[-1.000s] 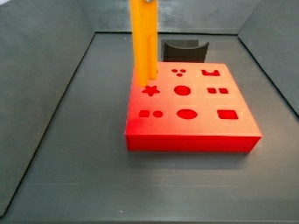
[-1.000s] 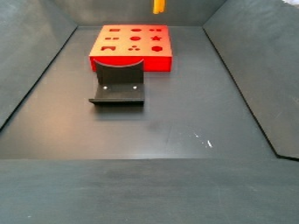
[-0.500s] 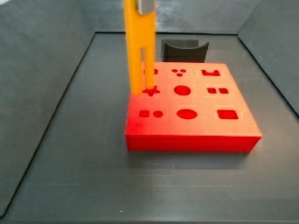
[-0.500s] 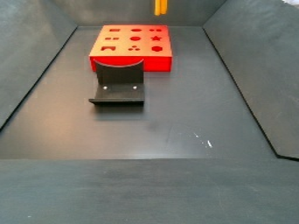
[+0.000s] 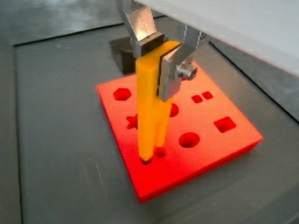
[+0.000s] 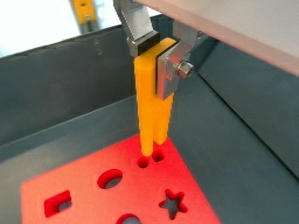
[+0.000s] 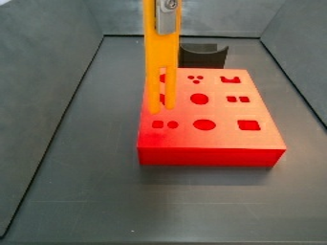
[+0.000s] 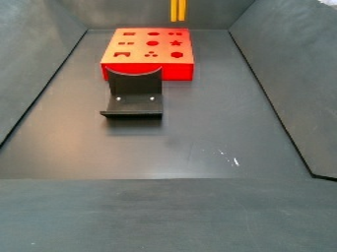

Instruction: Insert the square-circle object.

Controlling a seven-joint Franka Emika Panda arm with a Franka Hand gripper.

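Yellow-orange square-circle object (image 5: 147, 105), clamped in tool (image 5: 159, 54), over red block (image 5: 222, 143).

No writing, label, brand or number is showing anywhere, neither on the red block (image 7: 209, 124) nor on the square-circle object (image 5: 149, 105). The end effector (image 5: 159, 54) gripping that bar over the block is showing no marking either.

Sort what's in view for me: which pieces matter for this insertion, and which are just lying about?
In the job:
- long slim yellow-orange bar, held upright
- tool, shut on the bar above the block
- flat red block with shaped holes, the bar's forked end at its two-hole slot

Lying about:
- dark L-shaped fixture on the floor, beside the block
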